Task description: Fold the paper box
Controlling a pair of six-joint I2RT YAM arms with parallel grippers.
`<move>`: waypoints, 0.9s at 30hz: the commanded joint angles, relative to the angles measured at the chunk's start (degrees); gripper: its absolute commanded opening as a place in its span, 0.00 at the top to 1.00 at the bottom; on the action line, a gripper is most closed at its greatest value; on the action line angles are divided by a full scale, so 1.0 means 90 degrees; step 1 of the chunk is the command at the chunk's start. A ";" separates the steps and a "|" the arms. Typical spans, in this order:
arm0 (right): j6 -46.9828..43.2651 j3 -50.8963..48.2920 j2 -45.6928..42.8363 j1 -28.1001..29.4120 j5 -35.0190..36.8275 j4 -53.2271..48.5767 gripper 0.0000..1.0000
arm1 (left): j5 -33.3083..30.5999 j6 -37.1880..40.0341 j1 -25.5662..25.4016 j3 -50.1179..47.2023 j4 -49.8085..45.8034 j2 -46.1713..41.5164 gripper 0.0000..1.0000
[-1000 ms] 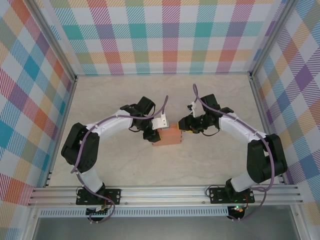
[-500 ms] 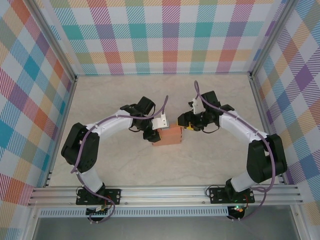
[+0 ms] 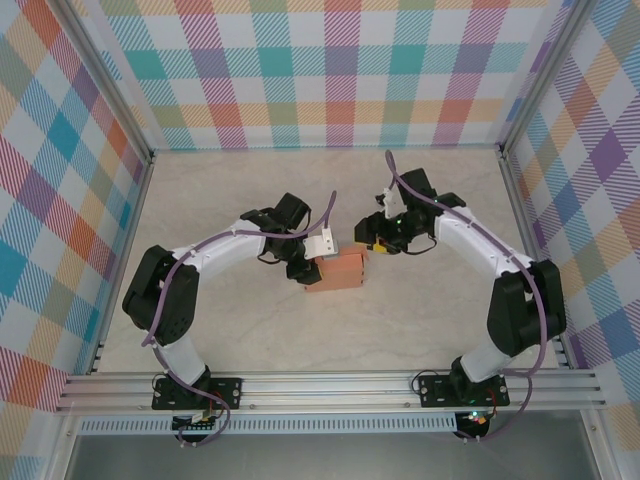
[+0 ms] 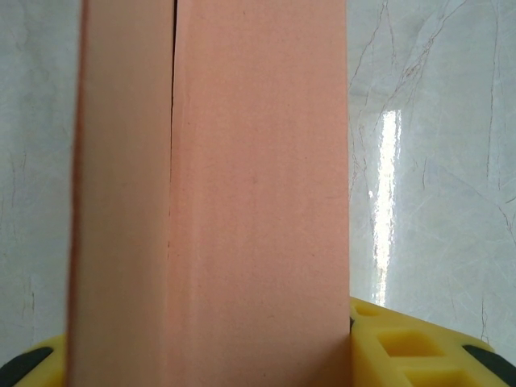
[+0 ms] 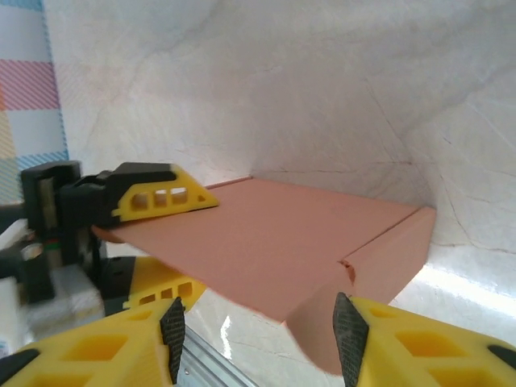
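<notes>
Top external, left gripper (image 3: 314,268) clamping paper box (image 3: 342,272), right gripper (image 3: 368,243) parted beside

paper box (image 5: 274,238), left gripper (image 5: 193,240) clamping — right gripper (image 5: 260,326) spread

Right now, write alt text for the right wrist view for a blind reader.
A flat salmon-orange cardboard box, against a pale marbled table, is clamped at the picture's left by the yellow-fingered left gripper. At the bottom, the right gripper stands open, its yellow, black-padded fingers either side of the box's near corner.
</notes>
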 commanded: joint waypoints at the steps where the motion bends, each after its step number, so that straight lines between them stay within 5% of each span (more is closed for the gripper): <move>1: 0.0753 0.0227 0.0261 0.0054 0.0007 -0.0511 0.46 | -0.0021 0.0007 -0.0047 -0.0142 -0.0099 0.0212 0.54; 27: 0.0769 0.0799 0.0757 0.0351 0.0130 -0.1159 0.58 | -0.0076 -0.0052 -0.0043 -0.0044 -0.0172 0.0373 0.54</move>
